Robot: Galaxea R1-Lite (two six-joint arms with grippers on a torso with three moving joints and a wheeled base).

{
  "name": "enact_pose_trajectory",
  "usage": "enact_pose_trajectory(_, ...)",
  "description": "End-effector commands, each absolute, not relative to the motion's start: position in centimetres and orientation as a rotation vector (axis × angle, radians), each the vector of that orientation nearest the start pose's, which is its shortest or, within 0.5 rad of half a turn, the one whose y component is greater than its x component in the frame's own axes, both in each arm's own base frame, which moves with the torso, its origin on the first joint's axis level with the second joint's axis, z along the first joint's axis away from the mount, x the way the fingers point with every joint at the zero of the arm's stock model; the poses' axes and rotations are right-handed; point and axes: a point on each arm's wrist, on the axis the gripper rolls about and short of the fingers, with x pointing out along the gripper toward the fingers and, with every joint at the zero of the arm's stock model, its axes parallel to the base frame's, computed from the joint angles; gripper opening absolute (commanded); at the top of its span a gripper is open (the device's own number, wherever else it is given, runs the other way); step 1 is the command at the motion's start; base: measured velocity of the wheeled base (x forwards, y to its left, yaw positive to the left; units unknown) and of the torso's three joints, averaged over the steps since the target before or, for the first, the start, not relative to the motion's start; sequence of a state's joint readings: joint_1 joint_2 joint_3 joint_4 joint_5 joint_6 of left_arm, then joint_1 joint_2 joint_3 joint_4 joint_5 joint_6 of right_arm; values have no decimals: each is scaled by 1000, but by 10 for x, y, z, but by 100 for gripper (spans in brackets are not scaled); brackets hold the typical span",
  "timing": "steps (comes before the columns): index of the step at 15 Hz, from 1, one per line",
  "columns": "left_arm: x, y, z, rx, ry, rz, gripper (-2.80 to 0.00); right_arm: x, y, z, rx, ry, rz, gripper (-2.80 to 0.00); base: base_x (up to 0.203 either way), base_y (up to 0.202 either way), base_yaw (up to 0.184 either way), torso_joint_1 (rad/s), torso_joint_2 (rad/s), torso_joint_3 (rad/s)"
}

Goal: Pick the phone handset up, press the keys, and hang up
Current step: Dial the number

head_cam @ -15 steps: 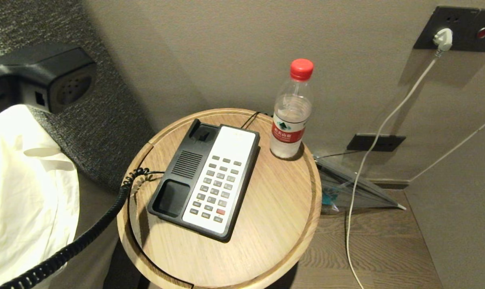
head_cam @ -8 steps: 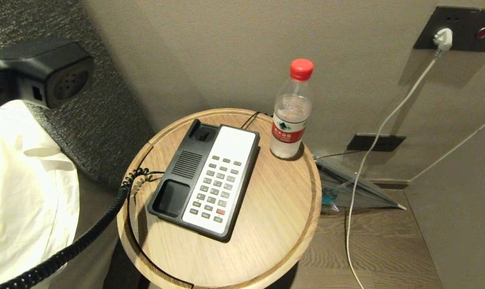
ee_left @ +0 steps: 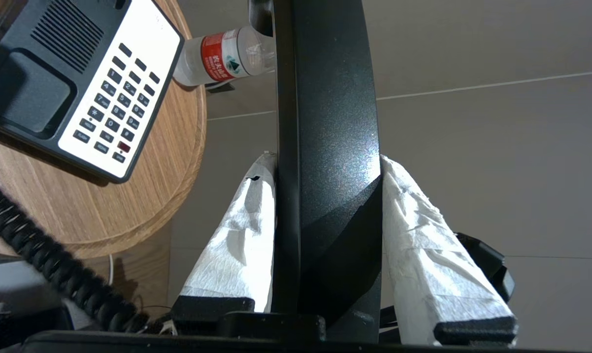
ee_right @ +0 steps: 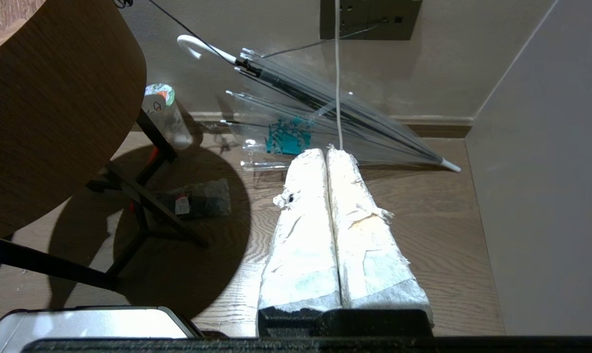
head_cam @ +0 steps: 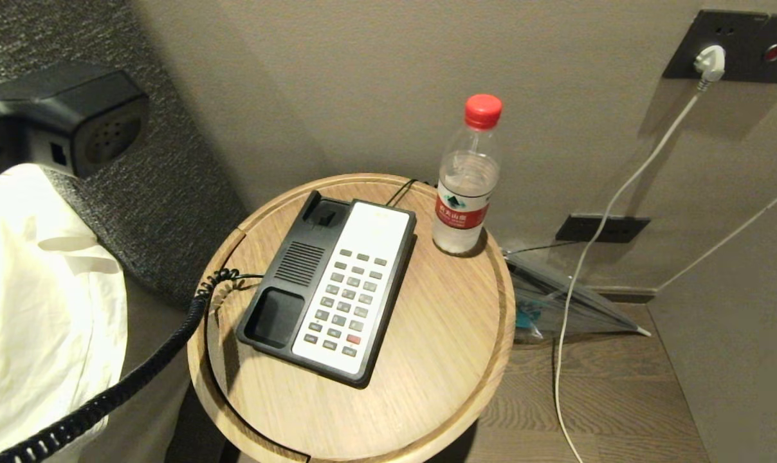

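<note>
Left hand point(ee_left: 325, 171) is clamped on the phone handset point(ee_left: 325, 122), one padded finger point(ee_left: 242, 235) on each side of the bar, grip about mid-length. In the head view the handset point(head_cam: 73, 122) sits high at far left, off the bench point(head_cam: 427, 360), earpiece holes facing the camera, with the coiled cord point(head_cam: 125, 386) sagging from the near-left edge back to the phone base point(head_cam: 330, 289). Right hand point(ee_right: 328, 157) has its fingers pressed together, holding nothing, parked low over the floor to the right of the bench. Step in hand looks like the key press, cradle is empty. Suggest: keep the handset well left and high so the cord doesn't drag the base, bring the right hand in for the keypad point(head_cam: 350, 296), tip down, one key at a time. Approach from the near right, since the water bottle point(head_cam: 466, 186) stands just beside the base's far-right corner. Light presses; the base isn't fixed and may slide.
</note>
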State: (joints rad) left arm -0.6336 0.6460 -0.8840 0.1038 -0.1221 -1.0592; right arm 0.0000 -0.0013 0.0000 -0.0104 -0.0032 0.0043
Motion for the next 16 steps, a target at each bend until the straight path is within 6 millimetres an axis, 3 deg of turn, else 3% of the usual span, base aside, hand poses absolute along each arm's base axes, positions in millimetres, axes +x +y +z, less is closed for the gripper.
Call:
enact_pose_trajectory(1, 9, -10, 309, -1043, 282, -756, -280, -23, 0, 76, 2, -17, -4, -280, 0, 0, 0, 0, 0, 0)
enact_pose_trajectory(9, 8, -10, 309, -1042, 276, -761, -280, -24, 0, 80, 6, -36, -4, -280, 0, 0, 0, 0, 0, 0)
enact_pose_trajectory(12, 7, -9, 308, -1043, 276, -761, -280, -36, 0, 107, 11, -83, 18, -280, 0, 0, 0, 0, 0, 0)
enact_pose_trajectory(16, 6, -8, 310, -1044, 269, -767, -280, -69, 2, 150, 12, -125, 74, -280, 0, 0, 0, 0, 0, 0)
